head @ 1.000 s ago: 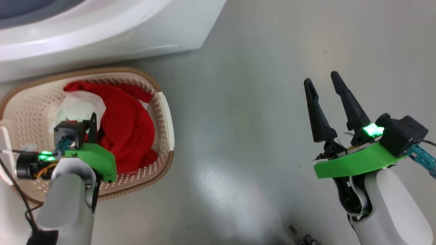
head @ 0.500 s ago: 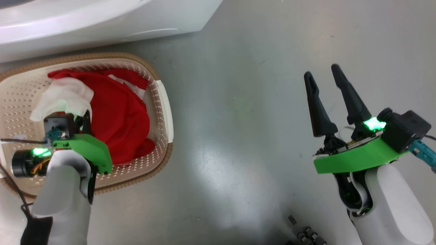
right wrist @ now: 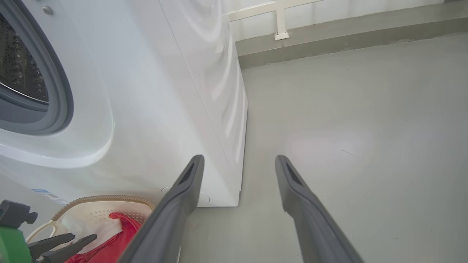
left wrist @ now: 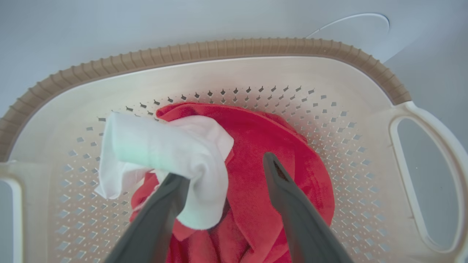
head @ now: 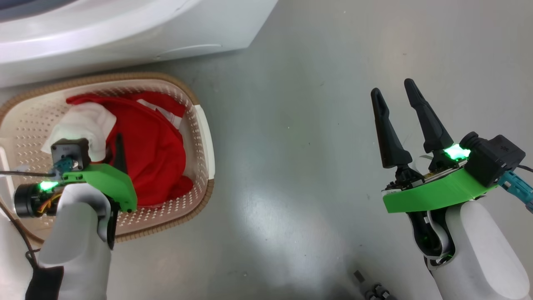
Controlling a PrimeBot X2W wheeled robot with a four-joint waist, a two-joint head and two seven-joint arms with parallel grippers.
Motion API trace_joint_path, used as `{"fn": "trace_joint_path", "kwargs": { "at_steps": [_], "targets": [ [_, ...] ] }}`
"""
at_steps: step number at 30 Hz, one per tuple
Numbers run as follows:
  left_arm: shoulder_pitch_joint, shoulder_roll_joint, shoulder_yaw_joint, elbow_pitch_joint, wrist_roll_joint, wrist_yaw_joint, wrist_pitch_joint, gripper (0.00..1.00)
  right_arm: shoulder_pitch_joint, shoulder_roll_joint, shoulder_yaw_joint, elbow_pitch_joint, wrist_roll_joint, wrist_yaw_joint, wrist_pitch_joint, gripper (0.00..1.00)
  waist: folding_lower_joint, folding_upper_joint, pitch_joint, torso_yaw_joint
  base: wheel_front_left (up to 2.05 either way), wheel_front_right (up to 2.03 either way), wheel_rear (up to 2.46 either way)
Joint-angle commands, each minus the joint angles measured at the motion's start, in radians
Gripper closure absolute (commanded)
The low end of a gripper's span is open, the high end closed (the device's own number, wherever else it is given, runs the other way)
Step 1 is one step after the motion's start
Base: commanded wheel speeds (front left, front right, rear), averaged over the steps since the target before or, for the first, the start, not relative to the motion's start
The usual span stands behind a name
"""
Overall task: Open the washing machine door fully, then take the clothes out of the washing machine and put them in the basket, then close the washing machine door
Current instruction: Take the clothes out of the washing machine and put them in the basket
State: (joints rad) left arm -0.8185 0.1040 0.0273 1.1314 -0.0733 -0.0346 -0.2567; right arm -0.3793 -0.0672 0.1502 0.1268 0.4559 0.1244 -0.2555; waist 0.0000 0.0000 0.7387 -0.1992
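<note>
Saw a smooth grey floor [head: 312, 125] across the head view, plus a low grey kerb [right wrist: 329, 40] along the wall behind it in the right wrist view. Found the big white boxy front-loading washing machine [head: 125, 33] along the top left of the head view, standing on that floor. Noted its grey rubber ring [right wrist: 60, 95] and perforated steel drum [right wrist: 22, 73] exposed at the left edge of the right wrist view, small blue label [right wrist: 45, 193] low on the front. Spotted the small rectangular cream plastic basket with perforated sides, brown woven-look rim and white side handles [head: 166, 210] on the floor just in front of the machine; could not tell whether touching it. Found the soft bright red clothes with white panels [head: 154, 158] heaped inside the basket, mostly in the half nearer the right arm. Saw the left pincer [left wrist: 225, 170] spread wide, pointing down into the basket right over the heap, clamping nothing. Noted one white panel [left wrist: 164, 153] draped over the tip of one dark finger [left wrist: 157, 215]; saw the other finger [left wrist: 292, 212] just over red cloth, contact too close to call. Saw the right pincer [head: 393, 88] spread as well, empty, held over bare floor well apart from the basket, aimed past the machine's front corner.
</note>
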Motion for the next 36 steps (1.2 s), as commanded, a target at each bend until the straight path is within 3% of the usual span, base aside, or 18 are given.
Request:
{"fn": "trace_joint_path", "kwargs": {
  "at_steps": [1, 23, 36],
  "targets": [
    [0.046, 0.023, 0.020, -0.023, -0.005, 0.001, -0.005, 0.00, 0.019, -0.007, 0.023, -0.018, -0.001, 0.006, -0.006, 0.00, 0.0000, 0.0000, -0.018, 0.003, 0.00, 0.00, 0.00],
    [0.204, 0.000, 0.037, -0.213, -0.008, -0.038, -0.005, 0.00, 0.071, -0.019, 0.030, 0.012, 0.000, 0.006, -0.006, 0.00, 0.0000, 0.0000, -0.233, 0.024, 0.00, 0.00, 0.00],
    [0.326, -0.017, 0.064, -0.416, -0.003, -0.064, -0.005, 0.00, 0.138, -0.033, 0.016, 0.025, -0.002, 0.006, -0.006, 0.00, 0.0000, 0.0000, -0.360, 0.039, 0.00, 0.00, 0.00]
  ]
}}
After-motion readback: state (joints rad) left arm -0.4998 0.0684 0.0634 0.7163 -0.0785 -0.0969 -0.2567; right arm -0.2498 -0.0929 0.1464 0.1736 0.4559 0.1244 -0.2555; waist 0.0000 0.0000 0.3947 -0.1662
